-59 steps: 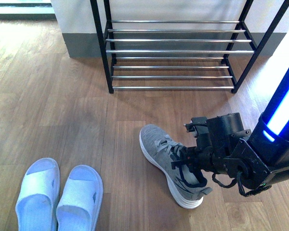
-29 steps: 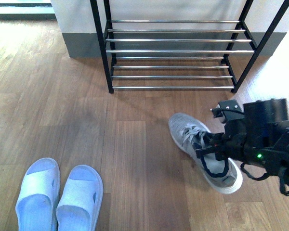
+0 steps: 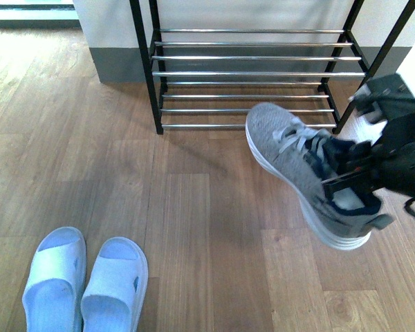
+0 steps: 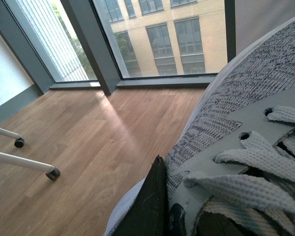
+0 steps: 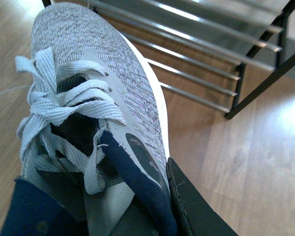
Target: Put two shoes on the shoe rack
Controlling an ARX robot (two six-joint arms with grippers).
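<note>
- The front camera sits on the robot's body and looks down over the wooden floor (image 3: pixel 111 159), facing the shoe rack (image 3: pixel 256 73) from a little way back. Only the rack's lower tiers fit in the frame.
- The right wrist camera hangs very close above a grey knit sneaker (image 5: pixel 93 73), looking along it from collar to toe toward the shoe rack just beyond.
- These two views share the sneaker, the rack's lowest chrome bars (image 3: pixel 200 126) and the floor before them.
- The left wrist camera is pressed against a laced grey knit upper (image 4: pixel 236 113), looking low across floor to tall windows (image 4: pixel 152 39). Its bearing from the shoe rack cannot be told.
</note>
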